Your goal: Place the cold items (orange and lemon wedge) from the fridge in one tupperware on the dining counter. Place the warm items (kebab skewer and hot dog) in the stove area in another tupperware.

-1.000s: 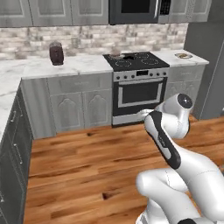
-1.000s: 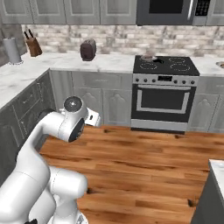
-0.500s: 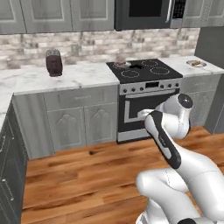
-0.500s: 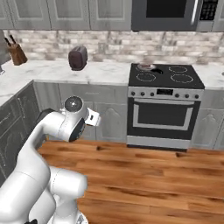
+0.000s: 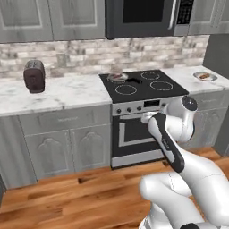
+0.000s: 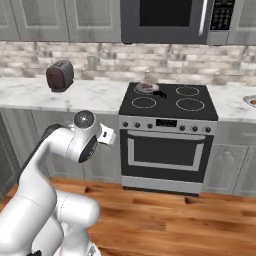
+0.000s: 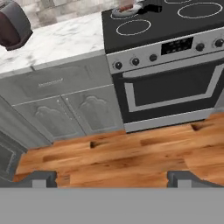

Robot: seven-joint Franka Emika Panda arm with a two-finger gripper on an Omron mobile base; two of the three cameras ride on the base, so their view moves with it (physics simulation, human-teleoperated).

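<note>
The steel range with its black cooktop (image 5: 143, 87) (image 6: 170, 100) (image 7: 166, 22) stands straight ahead between marble-topped grey cabinets. A small pan holding reddish food (image 5: 117, 77) (image 6: 147, 88) (image 7: 127, 8) sits on its back left burner. A round grey plate (image 5: 203, 76) carrying a small orange-brown item rests on the counter right of the range. My gripper (image 7: 113, 179) is open and holds nothing. It hangs over the wood floor in front of the cabinets, well short of the stove. The lemon wedge, dining counter and dark grey tupperware are out of view.
A dark toaster (image 5: 34, 76) (image 6: 59, 76) (image 7: 13, 28) stands on the marble counter left of the range. A microwave (image 6: 170, 20) hangs above the cooktop. A tall dark grey panel (image 5: 218, 53) rises at the far right. Wood floor (image 7: 131, 153) lies before the oven door.
The whole picture has shifted: the base has driven closer to the range and turned toward it. The arm keeps the same folded pose, gripper still open.
</note>
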